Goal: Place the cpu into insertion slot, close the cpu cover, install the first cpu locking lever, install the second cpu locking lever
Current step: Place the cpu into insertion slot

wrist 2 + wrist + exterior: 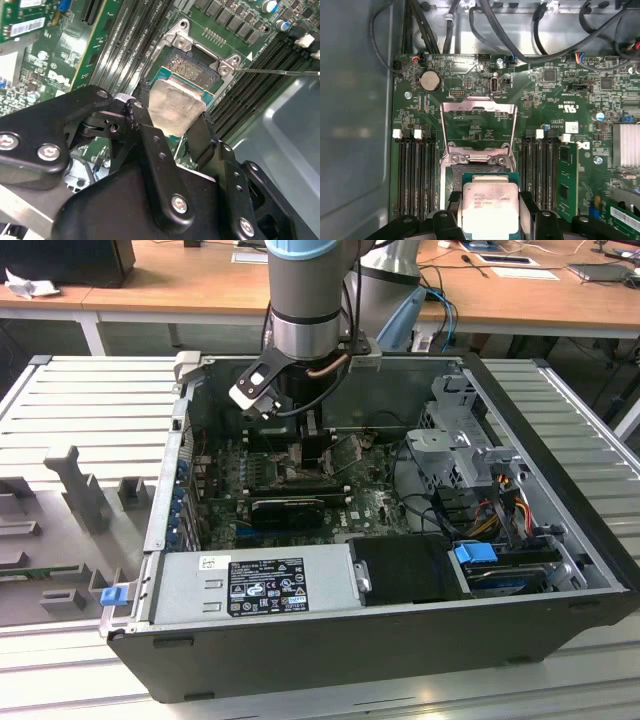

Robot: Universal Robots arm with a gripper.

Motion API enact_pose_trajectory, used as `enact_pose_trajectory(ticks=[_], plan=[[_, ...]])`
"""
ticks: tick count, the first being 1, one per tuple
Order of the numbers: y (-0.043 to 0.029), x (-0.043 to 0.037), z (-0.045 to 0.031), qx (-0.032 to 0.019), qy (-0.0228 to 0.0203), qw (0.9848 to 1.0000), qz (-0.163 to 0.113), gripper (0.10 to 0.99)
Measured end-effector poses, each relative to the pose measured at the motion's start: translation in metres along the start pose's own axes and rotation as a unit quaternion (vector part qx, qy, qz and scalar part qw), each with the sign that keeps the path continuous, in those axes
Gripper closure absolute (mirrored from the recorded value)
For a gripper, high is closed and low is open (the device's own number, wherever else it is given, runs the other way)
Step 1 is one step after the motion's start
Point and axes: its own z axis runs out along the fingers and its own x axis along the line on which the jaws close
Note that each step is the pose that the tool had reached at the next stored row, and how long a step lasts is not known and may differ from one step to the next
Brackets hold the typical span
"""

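The gripper (174, 107) was clamped on the cpu (490, 212), its two black fingers (200, 137) pressed against opposite edges of the chip, with the silvery lid facing up between them. In the exterior view the arm reached down into the open computer case (560, 570), with the wrist low over the motherboard (545, 95). Just ahead of the fingertips lay the insertion slot (192, 67). Its dull pin field was partly exposed and partly overlapped by the chip's leading edge, and whether the chip already touched the socket could not be told. Beyond the slot, farther from the gripper, the cpu cover (470, 105) stood folded back and open, so its square cut-out framed bare board. A thin locking lever (280, 72) ran out from one socket corner, unlatched. Banks of memory slots (412, 175) flanked the fingers on both sides. The chip looked light, thin and stiff, so weight was unlikely to be a concern. Its smooth metal lid and narrow edges would probably be slippery, leaving the fingers little to bear on. The edge hold seemed the right one, since it kept the pads off the contacts underneath. The socket pins appeared to be the fragile part, so a tilted or sliding touch there was likely to bend them. That favoured holding the chip level and square to the frame.
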Motion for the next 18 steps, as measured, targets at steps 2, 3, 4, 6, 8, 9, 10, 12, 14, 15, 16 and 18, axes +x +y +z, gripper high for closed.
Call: enact_pose_trajectory(ticks=[2,3,4,6,8,9,10,12,14,15,16,18], plan=[[-0.0003,0.0,0.0031,0.0,0.0,1.0,0.0,0.549],[-0.0004,-0.0001,0.0046,0.0,0.0,1.0,0.0,0.549],[-0.0004,-0.0001,0.0061,-0.0001,0.0001,1.0,0.0,0.549],[-0.0005,-0.0002,0.007,0.0,0.0001,1.0,0.0,0.549],[-0.0006,-0.0002,0.0076,0.0,0.0002,1.0,0.0,0.549],[-0.0006,-0.0002,0.0078,0.0,0.0002,1.0,0.0,0.549],[-0.0006,-0.0002,0.0079,0.0,0.0002,1.0,0.0,0.549],[-0.0006,-0.0002,0.0081,0.0,0.0002,1.0,0.0,0.549],[-0.0006,-0.0002,0.0085,0.0,0.0003,1.0,0.0,0.549],[-0.0006,-0.0002,0.0089,-0.0001,0.0003,1.0,0.0,0.549],[-0.0006,-0.0001,0.0093,-0.0001,0.0004,1.0,0.0,0.549],[-0.0007,-0.0002,0.0104,0.0,0.0003,1.0,0.0,0.549]])
